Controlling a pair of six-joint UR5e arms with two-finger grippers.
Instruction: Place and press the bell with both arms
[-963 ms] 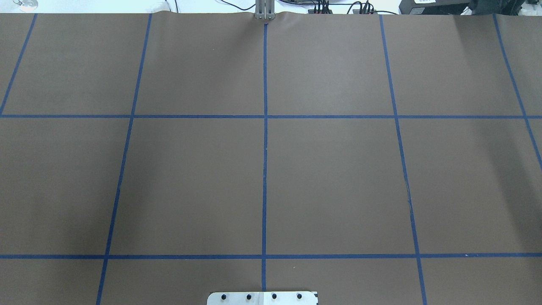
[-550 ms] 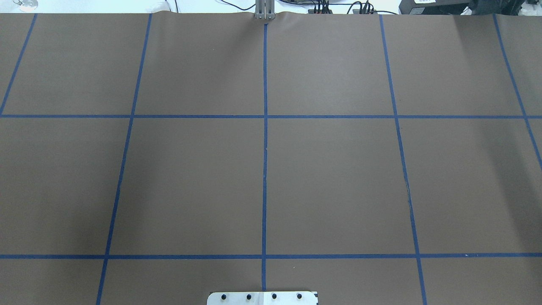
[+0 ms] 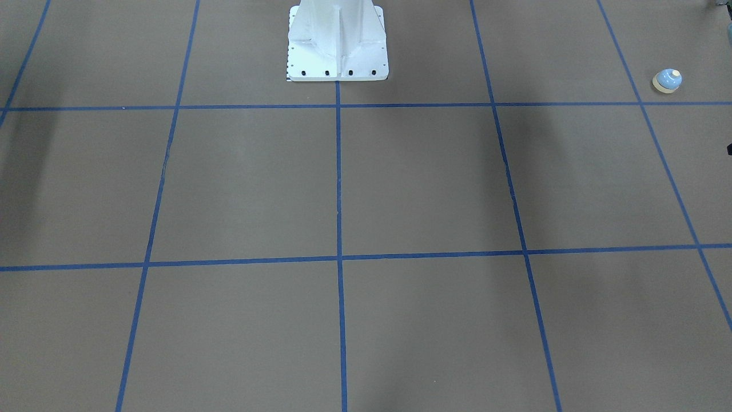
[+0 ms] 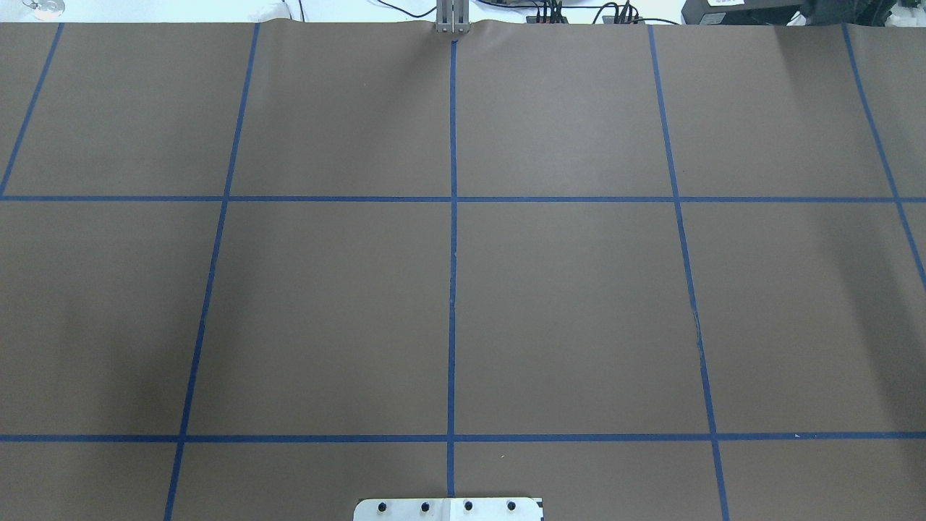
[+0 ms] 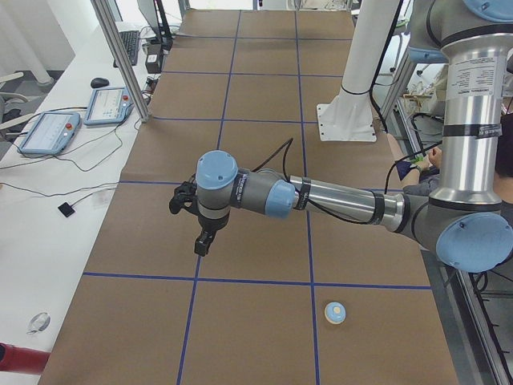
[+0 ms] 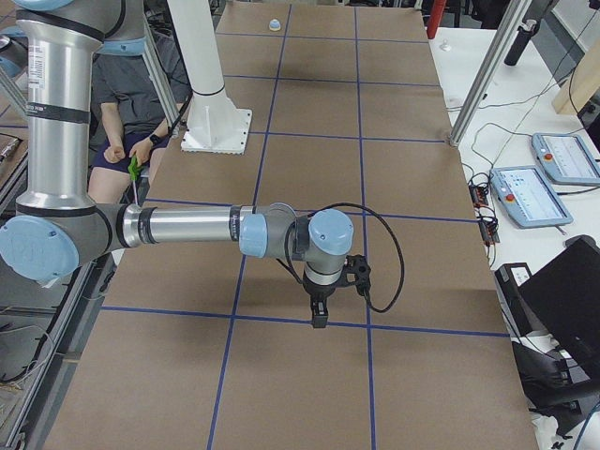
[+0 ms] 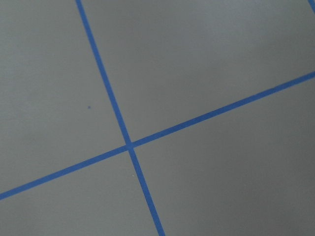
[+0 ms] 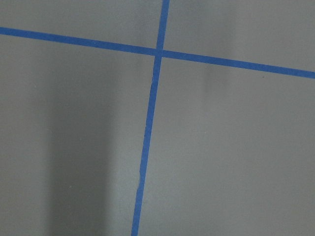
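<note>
**Exterior left view: one bell on the table, well apart from both grippers**

One table (image 4: 325,304), brown and gridded with blue tape (image 4: 452,289), fills every view. Two arms reach out level over it. The left arm (image 5: 345,200) shows only in the exterior left view and, barely, at the front view's right edge, and the right arm (image 6: 187,225) only in the exterior right view, each with its upper part cut off by the frame. One white pedestal (image 3: 337,40) stands bolted at the robot's edge of the table, its top cut off.

There are two grippers. The left gripper (image 5: 200,247) and the right gripper (image 6: 320,319) each point down over the table. From these side views I cannot tell whether their fingers are spread or closed. The wrist views show only table and crossing tape.

One bell (image 3: 667,80) (image 5: 335,312) sits upright on the table at the robot's left end, near the robot's edge and just beside a tape line. It lies well apart from the left gripper's fingers. In the exterior right view it is a tiny dot at the far end (image 6: 275,24), much farther from the right gripper.
</note>
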